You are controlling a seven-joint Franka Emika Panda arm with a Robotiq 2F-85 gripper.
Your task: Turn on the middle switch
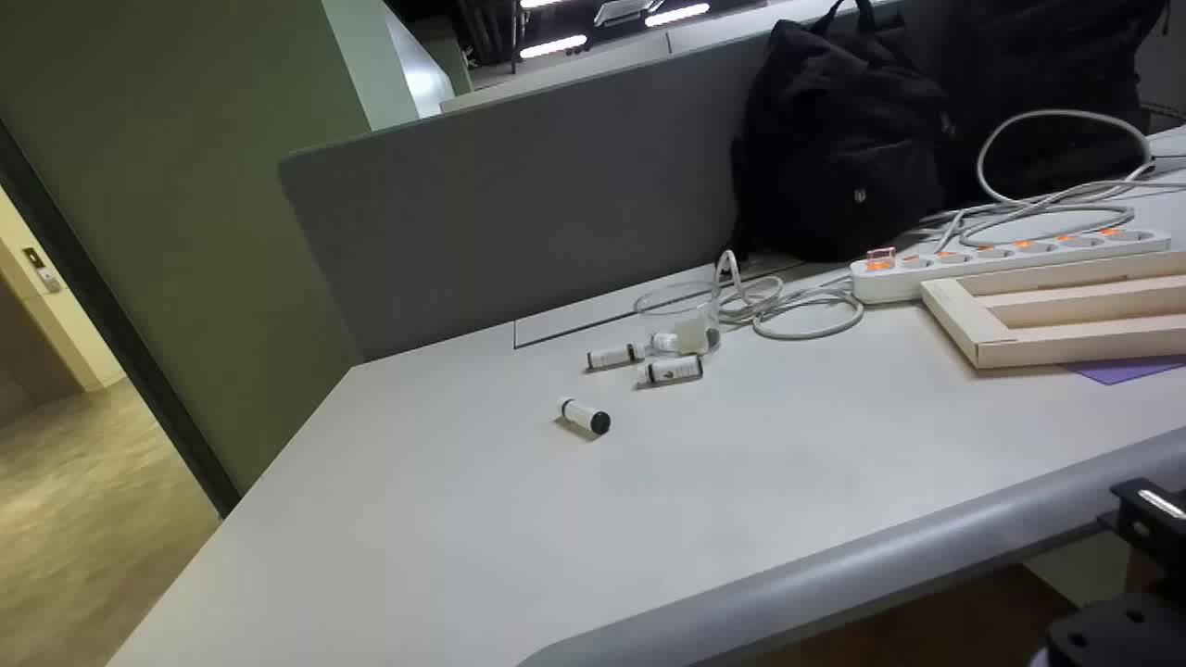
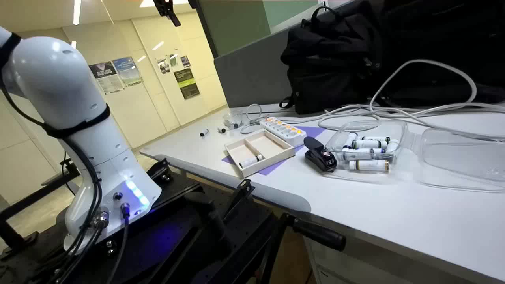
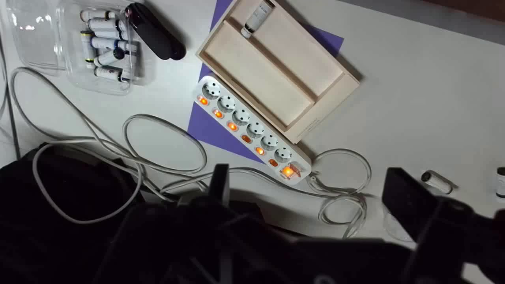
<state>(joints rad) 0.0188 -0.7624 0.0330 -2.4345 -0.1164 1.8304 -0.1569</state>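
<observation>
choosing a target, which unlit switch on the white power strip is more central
The unlit orange oval switch fourth from the end opposite the large lit orange switch; the other unlit one is sixth.

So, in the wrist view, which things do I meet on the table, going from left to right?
Clear container, black stapler-like tool, white power strip, small bottle lying on its side, cut-off bottle at the right edge.

Wrist view from above, both exterior views aslant across the desk [image 1: 445,519], power strip [image 3: 252,132] in all.
</observation>
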